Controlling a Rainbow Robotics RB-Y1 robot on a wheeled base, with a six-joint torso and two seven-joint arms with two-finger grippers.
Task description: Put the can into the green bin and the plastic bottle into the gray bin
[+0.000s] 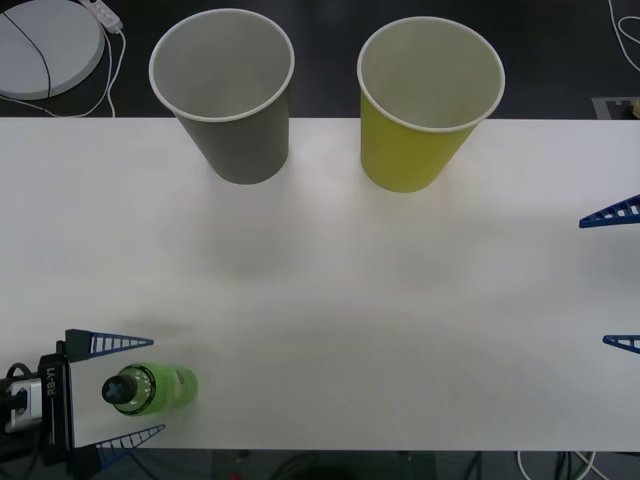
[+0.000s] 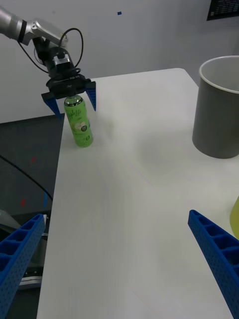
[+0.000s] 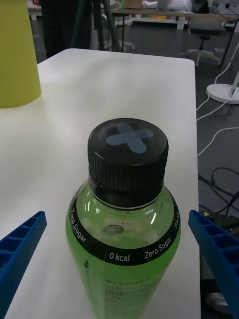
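Observation:
The plastic bottle (image 1: 152,388), bright green with a black cap, stands upright near the table's front left corner. My left gripper (image 1: 156,387) is open around it, one blue finger on each side with a gap to the bottle (image 3: 124,209). The right wrist view shows the same bottle (image 2: 78,123) between the left gripper's fingers (image 2: 91,95). At the table's back stand the gray bin (image 1: 222,95), on the left, and the green bin (image 1: 430,105), on the right. My right gripper (image 1: 620,278) hangs open at the right edge, holding nothing. The can is out of view.
The white table (image 1: 350,300) is bare between the bottle and the bins. A white round base (image 1: 45,45) with cables lies on the dark floor behind the back left corner. The bottle stands close to the table's front edge.

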